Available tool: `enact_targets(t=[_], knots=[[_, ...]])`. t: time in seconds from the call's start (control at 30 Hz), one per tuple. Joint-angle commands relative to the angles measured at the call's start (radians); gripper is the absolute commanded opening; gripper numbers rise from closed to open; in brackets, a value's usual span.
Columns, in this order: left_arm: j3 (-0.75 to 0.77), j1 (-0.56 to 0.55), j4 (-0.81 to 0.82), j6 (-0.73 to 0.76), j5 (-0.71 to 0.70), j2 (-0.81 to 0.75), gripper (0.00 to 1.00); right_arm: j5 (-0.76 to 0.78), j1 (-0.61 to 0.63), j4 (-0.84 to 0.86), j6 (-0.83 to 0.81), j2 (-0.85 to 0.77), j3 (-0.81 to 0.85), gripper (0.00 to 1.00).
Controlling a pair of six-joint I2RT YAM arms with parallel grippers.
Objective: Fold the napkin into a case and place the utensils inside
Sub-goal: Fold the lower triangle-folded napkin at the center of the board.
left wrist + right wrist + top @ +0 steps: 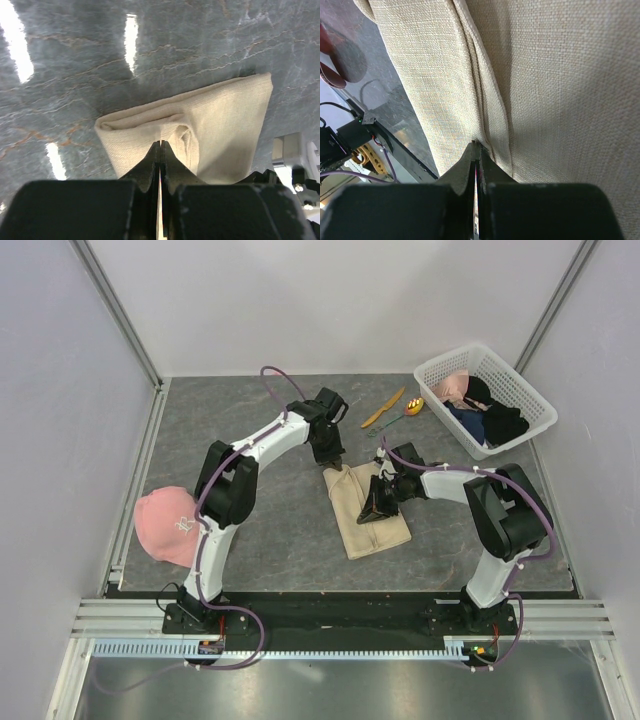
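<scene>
The beige napkin (pixel 366 510) lies folded into a long strip in the middle of the table. My left gripper (pixel 335 460) is at its far end; in the left wrist view (pixel 160 144) the jaws are shut on a puckered top layer of the napkin (pixel 220 125). My right gripper (pixel 378 502) is on the napkin's right side; in the right wrist view (pixel 476 145) the jaws are shut on a folded edge of the napkin (pixel 560 80). The orange knife (pixel 383 408) and the spoon (pixel 410 408) lie on the table beyond the napkin, apart from both grippers.
A white basket (pixel 445 412) with dark and pink clothes stands at the back right. A pink cap (pixel 168 525) lies at the left edge. Part of the right arm (pixel 292 160) shows close beside the napkin in the left wrist view.
</scene>
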Motion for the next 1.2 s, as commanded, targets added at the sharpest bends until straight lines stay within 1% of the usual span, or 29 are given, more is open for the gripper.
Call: enact_targets(t=[0.0,0.13,0.37,0.53,0.67,0.83,0.97,1.17], knots=[[0.016,-0.004,0.084,-0.006,0.068,0.019,0.02,0.000,-0.008,0.018,-0.013,0.012,0.013,0.00],[0.010,-0.004,0.113,-0.015,0.083,0.051,0.02,-0.002,-0.010,0.018,-0.011,0.013,0.015,0.00],[-0.028,-0.006,0.245,-0.012,0.105,0.071,0.02,0.004,-0.010,0.018,-0.007,0.004,0.004,0.00],[-0.039,-0.006,0.274,-0.004,0.105,0.080,0.02,0.006,-0.010,0.012,-0.004,-0.010,0.003,0.00],[-0.059,-0.006,0.277,-0.004,0.089,0.070,0.02,0.015,-0.008,-0.027,-0.021,-0.043,0.022,0.00],[-0.103,-0.010,0.279,-0.023,0.108,-0.024,0.02,0.013,-0.008,-0.085,-0.030,-0.088,0.052,0.00],[-0.146,-0.018,0.277,-0.038,0.129,-0.120,0.03,0.004,-0.008,-0.094,-0.022,-0.123,0.049,0.00],[-0.226,-0.030,0.279,-0.073,0.142,-0.156,0.03,-0.016,-0.008,-0.103,-0.013,-0.178,0.010,0.00]])
